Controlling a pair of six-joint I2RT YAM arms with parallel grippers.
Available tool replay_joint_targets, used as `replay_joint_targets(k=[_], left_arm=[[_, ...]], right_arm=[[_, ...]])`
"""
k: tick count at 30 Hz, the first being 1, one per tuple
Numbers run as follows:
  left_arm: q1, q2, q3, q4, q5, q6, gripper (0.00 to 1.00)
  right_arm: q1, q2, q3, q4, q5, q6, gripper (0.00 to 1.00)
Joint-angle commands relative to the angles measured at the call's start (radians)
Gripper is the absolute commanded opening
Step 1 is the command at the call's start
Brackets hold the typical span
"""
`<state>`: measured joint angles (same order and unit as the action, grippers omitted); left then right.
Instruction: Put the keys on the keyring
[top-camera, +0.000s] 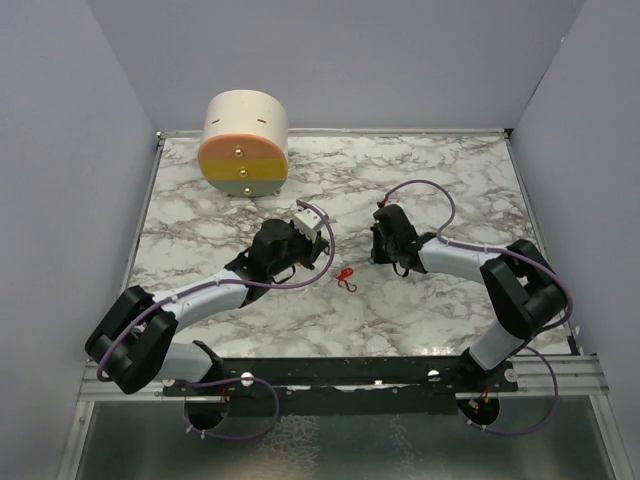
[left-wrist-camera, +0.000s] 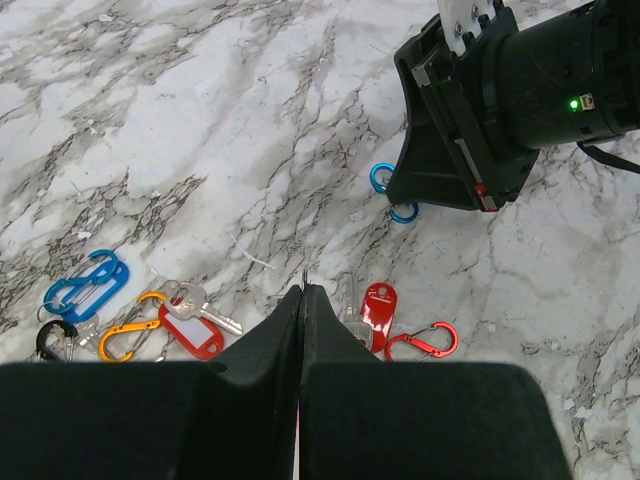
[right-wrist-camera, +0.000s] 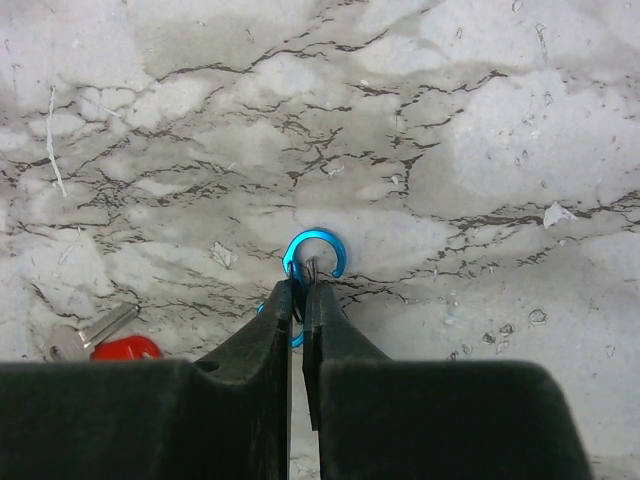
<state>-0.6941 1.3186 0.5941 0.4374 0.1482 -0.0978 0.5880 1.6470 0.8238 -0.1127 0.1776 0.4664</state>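
My right gripper (right-wrist-camera: 303, 287) is shut on a blue S-shaped clip (right-wrist-camera: 316, 246) that lies on the marble; its upper loop sticks out past the tips. The left wrist view shows the same clip (left-wrist-camera: 383, 178) under the right gripper (left-wrist-camera: 402, 196). My left gripper (left-wrist-camera: 303, 292) is shut, with a thin metal sliver (left-wrist-camera: 303, 272) poking out between its tips; I cannot tell whether this is the keyring. Around it lie keys: a blue clip (left-wrist-camera: 85, 283), a black clip (left-wrist-camera: 55, 340), an orange clip (left-wrist-camera: 128, 338), a red tag with a silver key (left-wrist-camera: 192, 330), another red tag (left-wrist-camera: 378, 304) and a red clip (left-wrist-camera: 425, 342).
A big cream-and-orange cylinder (top-camera: 244, 143) stands at the back left of the marble table (top-camera: 450, 170). Grey walls close in the sides and back. The two grippers are close together near the middle, with the red clip (top-camera: 346, 279) just in front of them.
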Motion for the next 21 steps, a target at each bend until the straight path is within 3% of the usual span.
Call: replay_joint_targets(k=[1,11,21], left_arm=[[0.004,0.009,0.013,0.018,-0.007,-0.001,0.00],[-0.002,0.040,0.036,0.064,0.106,0.007,0.00],[-0.013,0.119,0.101,0.115,0.252,0.056,0.00]], right_arm=[[0.006,-0.028,-0.033,-0.074,0.058,-0.014,0.01],[0.006,-0.305,-0.123,0.059,0.021,-0.094,0.01],[0.006,-0.411,-0.097,0.062,-0.101,-0.136,0.01]])
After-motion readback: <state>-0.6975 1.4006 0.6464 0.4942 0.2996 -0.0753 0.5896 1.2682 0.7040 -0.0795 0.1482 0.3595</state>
